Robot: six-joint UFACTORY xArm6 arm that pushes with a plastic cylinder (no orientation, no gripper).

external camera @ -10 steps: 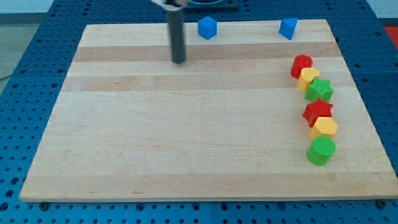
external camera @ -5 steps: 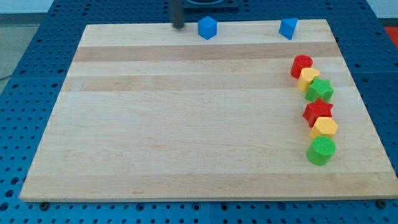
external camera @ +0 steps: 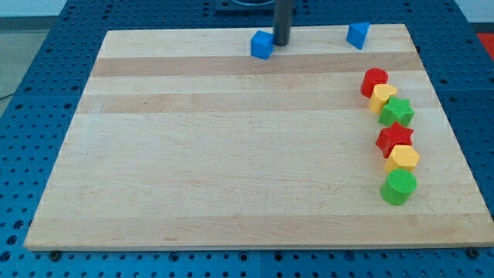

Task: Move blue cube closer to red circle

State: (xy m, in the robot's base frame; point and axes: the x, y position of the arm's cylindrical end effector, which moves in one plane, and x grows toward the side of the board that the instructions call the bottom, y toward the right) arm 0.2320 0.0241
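a: jaws? this arm carries none, so nothing is spread or pinching; it ends in a dark rod, and my tip sits at the view's top of the counter.

b: start nearest the view's bottom, then.

a: closest on the view's right is the green circle. just above it sits a yellow block, touching it, then the red star against that yellow one.

b: and further up that side?

a: a green star, then a second yellow block, then the red circle at the top of that column, all packed close together.

b: where is the blue cube?

a: the blue cube lies near the counter's top edge, around the middle of the view, well apart from the red circle. my tip stands just beside it on its right, seemingly touching its upper right corner.

b: anything else back there?

a: another blue block, angular in shape, further right along the same top edge, above the red circle.
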